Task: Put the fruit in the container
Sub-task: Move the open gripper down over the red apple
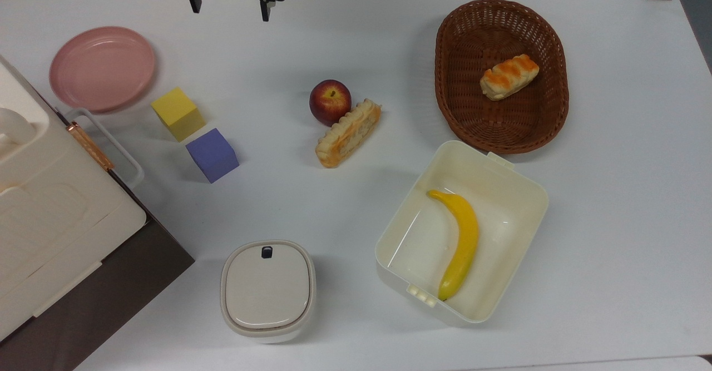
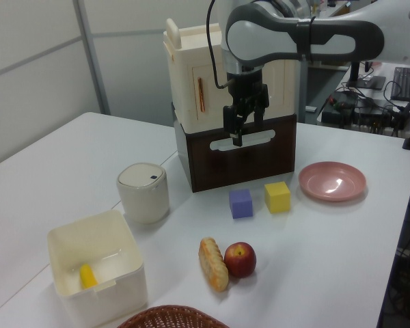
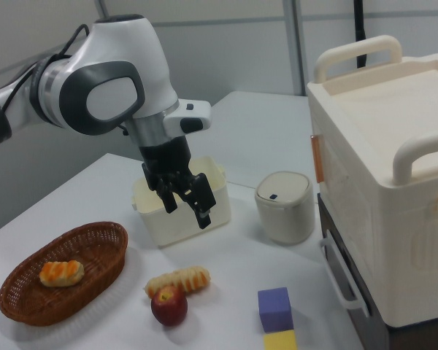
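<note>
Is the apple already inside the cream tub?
No. The apple sits on the table beside a bread roll; the tub holds a banana.

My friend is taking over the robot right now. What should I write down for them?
Pincer: open, holding nothing, up above the table.
Apple: on the table, touching a bread roll, not yet picked up.
White tub: open, with a banana lying inside.
Done: nothing with the apple so far.
Left: lower onto the apple, grab it, lift it clear of the roll, and drop it in the tub beside the banana.
</note>
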`<state>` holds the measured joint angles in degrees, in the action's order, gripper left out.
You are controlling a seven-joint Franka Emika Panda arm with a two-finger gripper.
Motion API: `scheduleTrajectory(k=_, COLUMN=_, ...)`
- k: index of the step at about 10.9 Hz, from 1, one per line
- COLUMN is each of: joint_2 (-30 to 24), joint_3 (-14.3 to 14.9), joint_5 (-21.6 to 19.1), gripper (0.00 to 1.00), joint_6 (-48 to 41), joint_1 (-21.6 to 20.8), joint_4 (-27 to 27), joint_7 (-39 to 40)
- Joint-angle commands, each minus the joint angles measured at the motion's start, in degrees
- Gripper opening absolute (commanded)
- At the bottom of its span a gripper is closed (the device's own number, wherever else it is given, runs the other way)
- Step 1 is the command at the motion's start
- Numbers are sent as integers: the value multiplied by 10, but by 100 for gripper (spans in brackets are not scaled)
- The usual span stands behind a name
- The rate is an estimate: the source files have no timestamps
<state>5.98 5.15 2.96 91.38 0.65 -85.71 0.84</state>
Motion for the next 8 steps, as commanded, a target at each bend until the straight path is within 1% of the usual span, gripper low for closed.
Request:
scheduleTrajectory(k=1, joint_2=-11, joint_3=3, joint_5=0, gripper=100, joint_6=-9, joint_1=1, joint_4=-11, joint_7=12)
scheduleTrajectory(k=3, joint_2=-8, joint_3=-1, joint_5=-2, gripper=100, joint_6=-8, joint_1=-4, joint_4=-14, joint_7=12)
scheduleTrajectory(k=5, joint_2=-18, joint_3=-6, joint_5=-3, gripper=100, joint_6=-1, joint_1=-11, joint_4=-44, joint_7=14)
scheduleTrajectory(k=6, joint_2=-26, joint_3=-8, joint_5=-3, gripper=100, joint_6=6, joint_1=-21, joint_4=-69, joint_7=14)
scheduleTrajectory(k=8, joint_2=-58, joint_3=-8, joint_5=-3, gripper=100, joint_6=59, joint_1=-51, joint_4=-151, joint_7=14)
